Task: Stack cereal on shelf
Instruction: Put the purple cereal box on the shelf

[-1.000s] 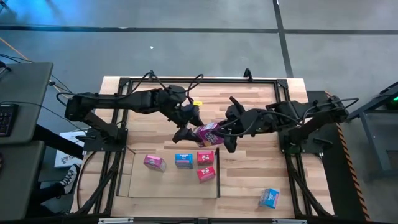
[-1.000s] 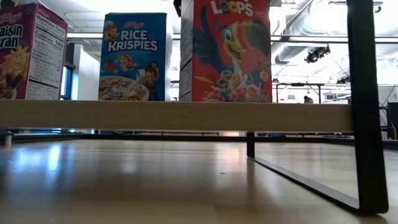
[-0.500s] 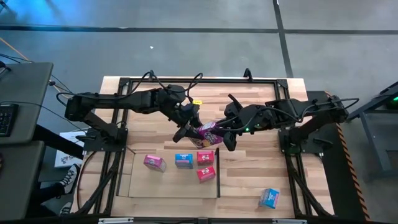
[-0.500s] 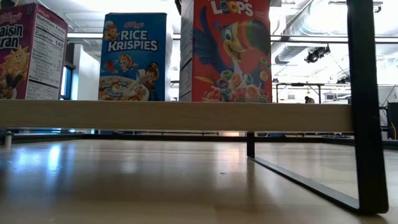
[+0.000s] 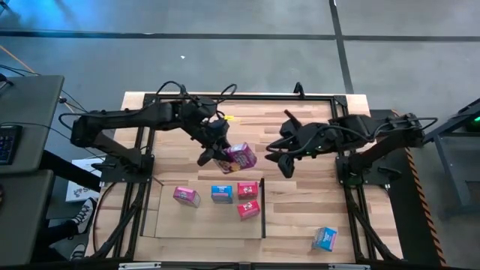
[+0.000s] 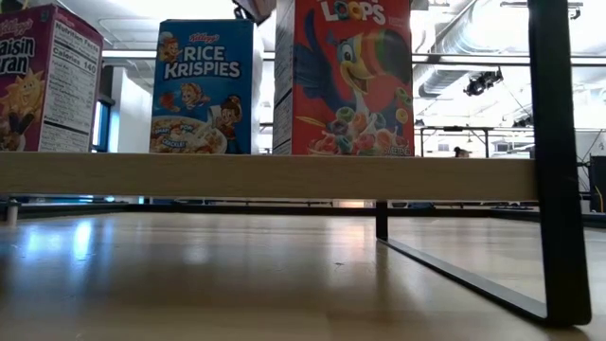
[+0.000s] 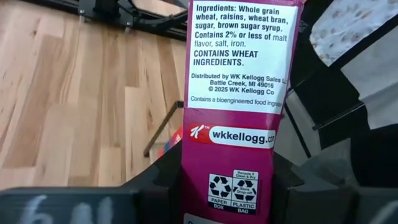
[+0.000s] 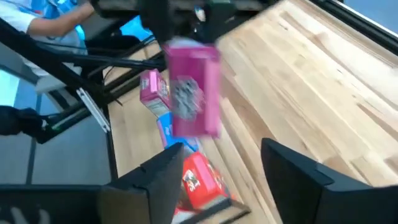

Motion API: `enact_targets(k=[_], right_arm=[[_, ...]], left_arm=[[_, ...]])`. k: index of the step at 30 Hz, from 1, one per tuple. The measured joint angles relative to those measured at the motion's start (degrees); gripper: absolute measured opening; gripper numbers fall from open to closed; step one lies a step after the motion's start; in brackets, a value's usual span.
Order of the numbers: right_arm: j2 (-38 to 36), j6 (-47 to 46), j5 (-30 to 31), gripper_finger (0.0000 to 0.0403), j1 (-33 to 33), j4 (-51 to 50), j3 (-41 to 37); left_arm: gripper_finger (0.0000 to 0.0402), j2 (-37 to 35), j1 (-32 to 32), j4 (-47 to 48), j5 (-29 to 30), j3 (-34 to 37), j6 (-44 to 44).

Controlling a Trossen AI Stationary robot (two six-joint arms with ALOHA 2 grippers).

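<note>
Right hand let go and drew back, left hand now alone holding magenta box

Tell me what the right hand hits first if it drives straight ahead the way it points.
Probably the pink box held by the left hand; it sits dead ahead of the open right hand, though depth is unclear.

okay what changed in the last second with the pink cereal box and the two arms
The right end effector let go of the pink box and drew back to its own side, fingers open. The left end effector kept its grip and carried the box a little toward its side. The four boxes on the shelf and the blue box stayed put.
</note>
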State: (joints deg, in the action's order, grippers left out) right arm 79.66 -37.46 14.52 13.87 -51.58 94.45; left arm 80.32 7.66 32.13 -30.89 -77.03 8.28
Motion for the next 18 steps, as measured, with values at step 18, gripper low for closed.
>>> enact_targets(k=[18], right_arm=[[-0.7, -16.4, 8.0, 0.0241, 12.0, -7.3, -9.1]], left_arm=[[0.0117, -25.7, -9.1, -24.0, 15.2, 21.7, 17.4]])
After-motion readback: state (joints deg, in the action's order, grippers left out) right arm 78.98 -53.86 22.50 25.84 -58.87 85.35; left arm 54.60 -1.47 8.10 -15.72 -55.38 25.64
